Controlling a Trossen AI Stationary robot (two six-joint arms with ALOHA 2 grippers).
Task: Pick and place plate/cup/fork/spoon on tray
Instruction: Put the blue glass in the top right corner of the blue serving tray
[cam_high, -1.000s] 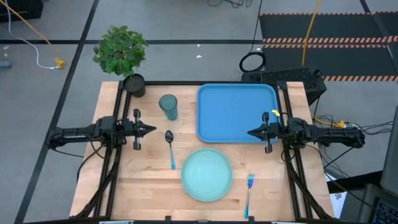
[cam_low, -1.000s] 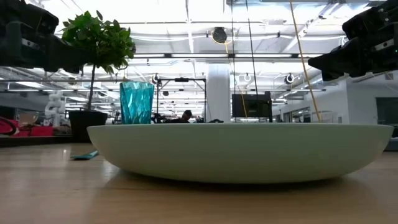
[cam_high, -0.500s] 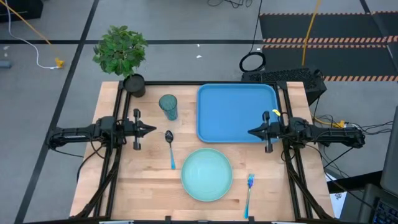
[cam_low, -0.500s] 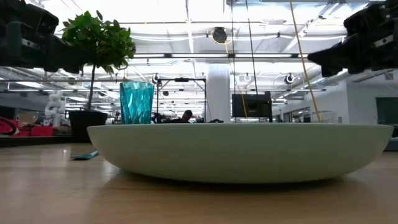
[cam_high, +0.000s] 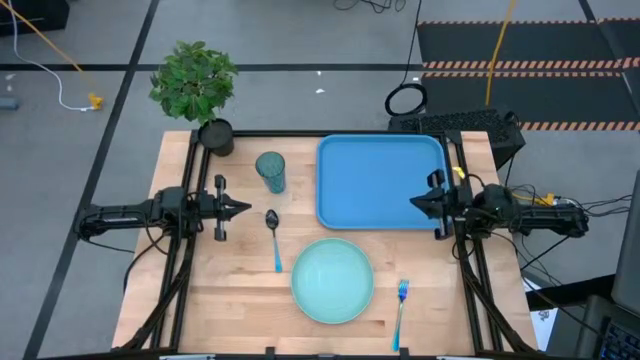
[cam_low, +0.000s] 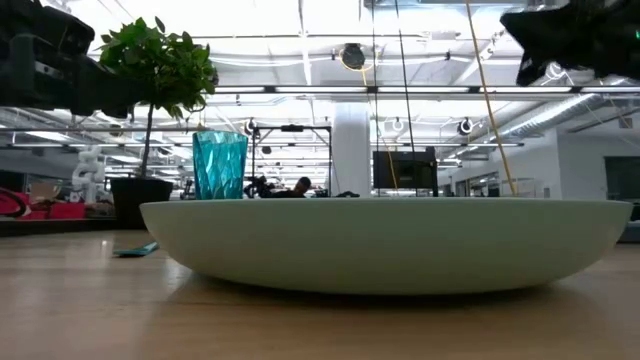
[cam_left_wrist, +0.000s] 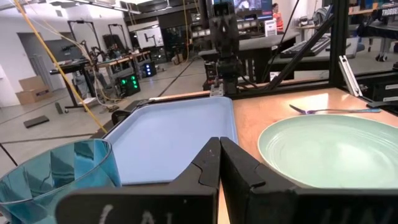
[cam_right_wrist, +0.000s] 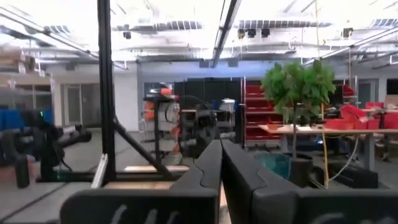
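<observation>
The pale mint-green plate (cam_high: 332, 280) lies flat on the wooden table near the front; it fills the low view (cam_low: 390, 240). The blue tray (cam_high: 380, 180) lies at the far right. The teal cup (cam_high: 270, 171) stands upright left of the tray. The spoon (cam_high: 274, 236) lies left of the plate, the blue fork (cam_high: 401, 305) to its right. My left gripper (cam_high: 245, 208) is shut and empty above the table's left side. My right gripper (cam_high: 415, 203) is shut and empty above the tray's right edge.
A potted plant (cam_high: 200, 90) in a black pot stands at the table's far left corner. Black frame rails run along the table's left and right sides. Bare wood lies between the plate and the table's near edge.
My right gripper has risen and drawn back a little toward the table's right edge, staying shut. My left gripper and the tableware have kept still.
</observation>
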